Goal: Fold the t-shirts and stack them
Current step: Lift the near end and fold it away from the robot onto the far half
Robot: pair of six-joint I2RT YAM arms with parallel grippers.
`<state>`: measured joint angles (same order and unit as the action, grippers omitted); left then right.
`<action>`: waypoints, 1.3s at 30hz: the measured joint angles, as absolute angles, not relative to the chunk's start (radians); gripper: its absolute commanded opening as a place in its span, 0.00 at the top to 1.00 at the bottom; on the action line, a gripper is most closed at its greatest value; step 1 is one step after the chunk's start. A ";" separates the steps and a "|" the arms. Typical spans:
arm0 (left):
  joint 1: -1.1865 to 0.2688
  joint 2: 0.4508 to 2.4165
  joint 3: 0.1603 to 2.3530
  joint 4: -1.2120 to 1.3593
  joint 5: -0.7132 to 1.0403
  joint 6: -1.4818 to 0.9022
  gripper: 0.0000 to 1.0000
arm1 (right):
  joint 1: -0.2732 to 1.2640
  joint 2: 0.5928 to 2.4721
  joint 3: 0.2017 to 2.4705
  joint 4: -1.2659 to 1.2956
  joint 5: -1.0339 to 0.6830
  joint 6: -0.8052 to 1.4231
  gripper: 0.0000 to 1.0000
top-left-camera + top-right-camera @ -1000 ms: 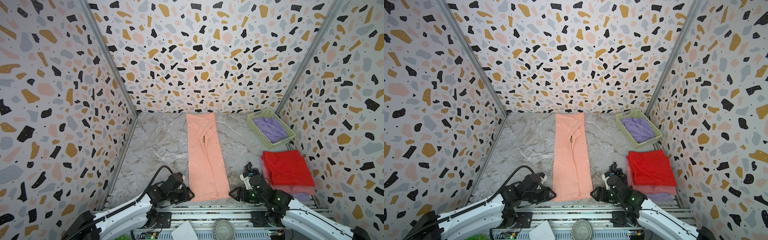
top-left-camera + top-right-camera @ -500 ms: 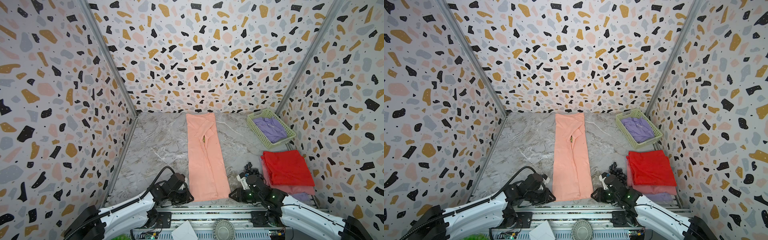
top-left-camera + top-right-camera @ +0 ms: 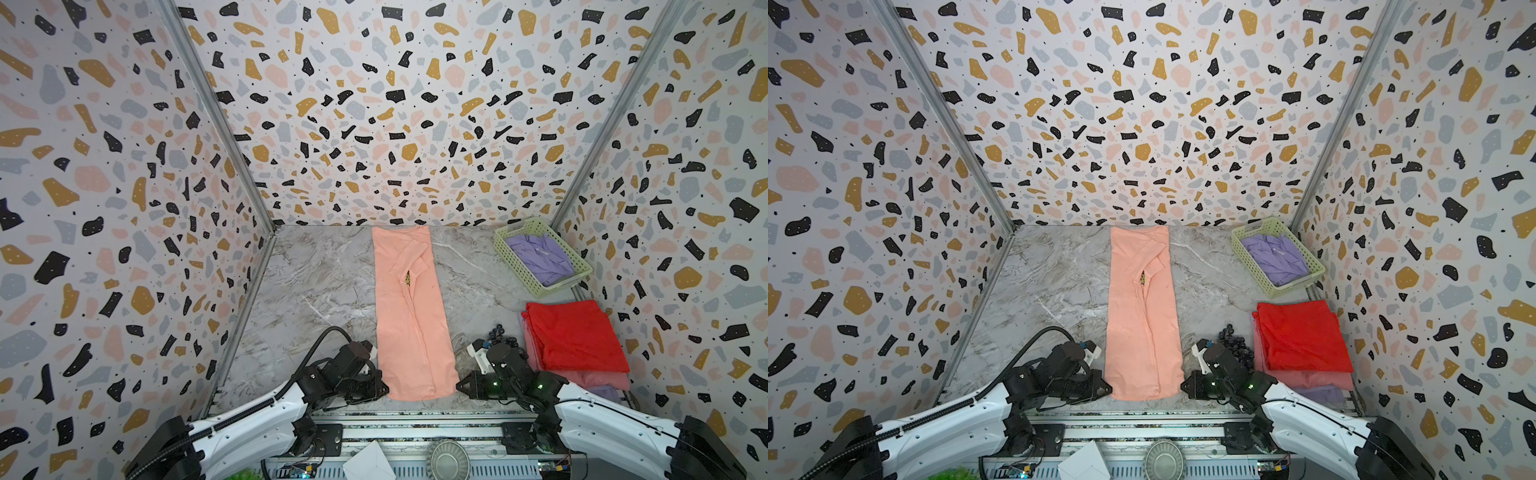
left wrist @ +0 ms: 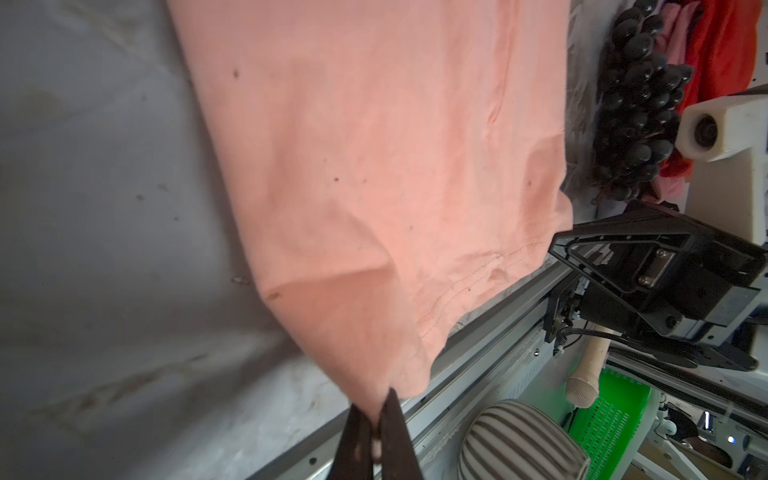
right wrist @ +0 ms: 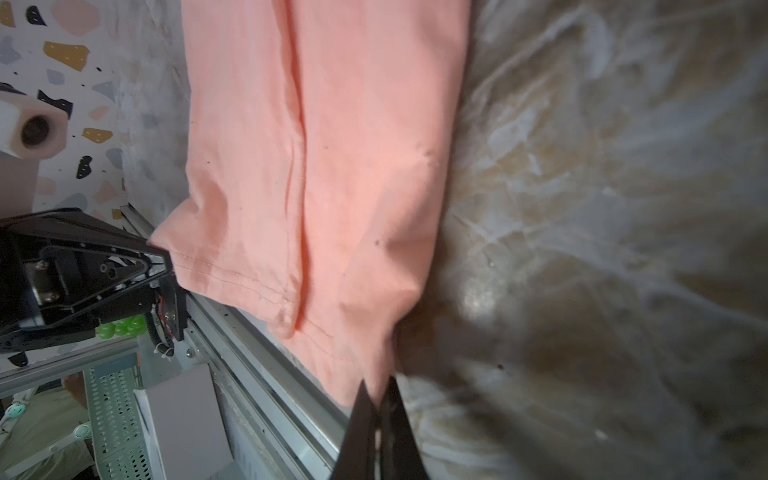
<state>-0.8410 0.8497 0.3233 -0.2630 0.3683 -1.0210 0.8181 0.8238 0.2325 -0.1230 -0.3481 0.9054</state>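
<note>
both hands are down at the near edge of the tabletop point(image 3: 324, 291), where the peach t-shirt point(image 3: 409, 316) lies as a long narrow strip down the middle, sides already folded in. the left hand point(image 4: 374, 409) is clamped on the near left hem corner, the right hand point(image 5: 376, 390) on the near right one, both arms stretched low. this looks like the end-to-end fold: next, lift both corners evenly and carry the hem toward the collar, before it joins the red t-shirt point(image 3: 575, 332) pile.

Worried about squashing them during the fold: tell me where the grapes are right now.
In a top view the grapes lie right of centre, between the peach t-shirt and the red t-shirt.
</note>
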 measured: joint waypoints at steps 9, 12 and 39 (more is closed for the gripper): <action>-0.762 0.975 0.607 -0.282 0.287 -0.876 1.00 | 0.791 0.957 0.493 -0.120 -0.249 0.823 1.00; -0.670 1.063 0.697 -0.255 0.248 -0.789 1.00 | 0.726 1.092 0.597 -0.075 -0.234 0.760 1.00; -0.268 1.939 1.272 0.047 0.243 -0.540 0.49 | 0.333 2.064 1.340 0.180 -0.453 0.537 0.34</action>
